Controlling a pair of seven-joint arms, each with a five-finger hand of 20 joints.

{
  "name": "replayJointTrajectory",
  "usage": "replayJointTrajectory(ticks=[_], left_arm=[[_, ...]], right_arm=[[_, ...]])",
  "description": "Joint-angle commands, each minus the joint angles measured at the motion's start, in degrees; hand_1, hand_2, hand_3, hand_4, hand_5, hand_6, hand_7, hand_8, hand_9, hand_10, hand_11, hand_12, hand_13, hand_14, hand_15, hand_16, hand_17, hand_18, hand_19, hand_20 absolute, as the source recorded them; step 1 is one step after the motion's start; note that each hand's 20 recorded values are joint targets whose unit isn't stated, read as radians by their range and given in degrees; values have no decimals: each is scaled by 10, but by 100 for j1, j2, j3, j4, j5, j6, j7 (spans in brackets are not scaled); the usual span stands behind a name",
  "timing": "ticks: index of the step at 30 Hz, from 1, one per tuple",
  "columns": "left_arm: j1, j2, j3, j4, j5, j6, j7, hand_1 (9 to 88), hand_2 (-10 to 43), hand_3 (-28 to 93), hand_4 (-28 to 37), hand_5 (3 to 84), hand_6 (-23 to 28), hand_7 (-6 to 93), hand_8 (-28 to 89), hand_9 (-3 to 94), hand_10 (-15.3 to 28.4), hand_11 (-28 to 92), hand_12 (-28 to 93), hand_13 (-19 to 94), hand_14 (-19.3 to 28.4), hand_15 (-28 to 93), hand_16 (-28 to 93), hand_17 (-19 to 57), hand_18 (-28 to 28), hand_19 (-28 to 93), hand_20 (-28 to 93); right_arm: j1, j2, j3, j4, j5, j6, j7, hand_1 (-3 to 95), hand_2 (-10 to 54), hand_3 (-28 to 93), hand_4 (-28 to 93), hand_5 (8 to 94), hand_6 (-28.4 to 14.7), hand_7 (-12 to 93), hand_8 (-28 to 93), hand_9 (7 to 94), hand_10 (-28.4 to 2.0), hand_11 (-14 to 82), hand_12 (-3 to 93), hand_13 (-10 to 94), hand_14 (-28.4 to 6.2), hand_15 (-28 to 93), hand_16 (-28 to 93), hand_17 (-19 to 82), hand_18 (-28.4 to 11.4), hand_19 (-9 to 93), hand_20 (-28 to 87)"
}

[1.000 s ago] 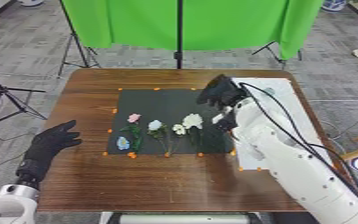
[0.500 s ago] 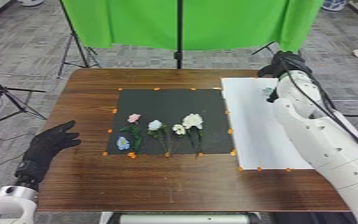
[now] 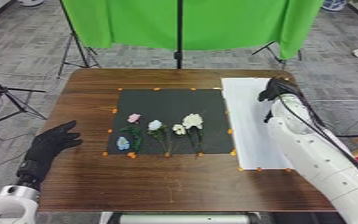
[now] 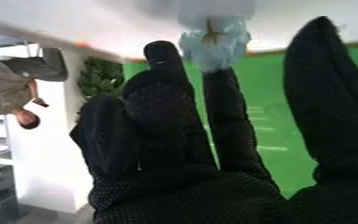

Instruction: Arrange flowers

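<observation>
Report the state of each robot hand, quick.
Left robot hand: open, holding nothing.
Right robot hand: open, thumb apart from the fingers; pale blue flower at a fingertip, contact unclear.

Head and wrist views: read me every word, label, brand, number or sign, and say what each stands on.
None that can be read: no legible text on the black mat, white sheet or table.
Pale marks on the green cloth: too faint to tell whether they are print.

Head view: I observe even, fairly bright light, with a faint sheen on the counter (image 3: 87, 190). Right wrist view: white glare in the background; pale streaks cross the green cloth (image 4: 264, 90).
</observation>
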Motion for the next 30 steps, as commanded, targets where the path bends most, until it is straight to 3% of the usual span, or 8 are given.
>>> replayJointTrajectory(ticks=[1, 4, 6, 9, 12, 15, 19, 30], left_arm=[[18, -30, 19, 32, 17, -19, -43, 268, 95, 620, -283, 414, 50, 117, -66, 454, 141, 219, 118, 418, 195, 253, -17, 91, 147, 195, 215], [15, -23, 9, 43, 12, -39, -48, 269, 96, 619, -283, 414, 50, 117, -66, 454, 141, 219, 117, 419, 195, 253, -18, 91, 147, 194, 215], [-22, -9, 19, 56, 17, -49, -67, 270, 96, 618, -283, 413, 50, 117, -66, 453, 141, 219, 117, 418, 194, 253, -17, 91, 147, 194, 215], [-5, 0, 3, 43, 17, -56, -67, 269, 95, 620, -283, 414, 50, 116, -67, 453, 142, 219, 118, 419, 194, 254, -18, 91, 147, 195, 215], [3, 19, -22, 36, 16, -61, -78, 269, 96, 620, -283, 414, 51, 116, -66, 452, 141, 219, 119, 419, 193, 253, -18, 92, 147, 194, 215], [74, 24, -92, -1, 16, -42, -84, 269, 96, 618, -283, 413, 51, 116, -66, 452, 142, 218, 118, 419, 193, 254, -18, 91, 147, 194, 215], [89, 20, -123, -13, 19, -51, -74, 269, 96, 618, -283, 412, 52, 116, -66, 452, 142, 218, 118, 418, 194, 254, -18, 91, 147, 195, 216], [63, -3, -106, -12, 65, -83, -73, 269, 99, 615, -283, 410, 51, 115, -66, 450, 141, 219, 117, 414, 194, 252, -16, 90, 147, 193, 215]], right_arm=[[-223, 37, -264, 95, -141, 889, -163, 431, -95, 693, -167, 523, 11, 187, -94, 590, -165, 225, 254, 762, -74, 723, 331, 541, -179, 932, 544], [-245, 82, -391, 102, 9, 1497, -179, 485, -95, 682, -183, 597, 16, 212, -72, 658, -138, 226, 286, 788, -61, 721, 336, 567, -166, 932, 563], [-252, 92, -415, 52, 48, 1755, -154, 557, -95, 618, -186, 687, 6, 234, 25, 767, -103, 127, 399, 811, -49, 714, 340, 585, -161, 932, 575], [-456, 181, -224, -479, 489, 2017, -8, 594, -95, 606, -191, 766, 3, 241, 64, 850, -92, 115, 437, 847, -37, 698, 343, 607, -157, 932, 585], [-823, 301, 102, -1372, 1285, 2234, 121, 600, -95, 609, -192, 783, -4, 233, 71, 866, -89, 118, 443, 862, -29, 690, 341, 618, -155, 932, 587], [-1276, 324, 379, -2268, 1753, 2107, 90, 604, -95, 607, -191, 790, -7, 225, 79, 875, -92, 119, 446, 869, -26, 684, 343, 624, -154, 932, 589], [-1805, 192, 429, -3086, 1711, 2068, -128, 608, -95, 604, -187, 794, -11, 217, 85, 878, -94, 117, 448, 872, -24, 679, 347, 625, -153, 932, 588], [-2673, -376, -235, -3261, -225, 2804, -917, 607, -95, 605, -186, 796, -10, 216, 90, 874, -92, 117, 457, 871, -22, 671, 358, 622, -151, 932, 587]])
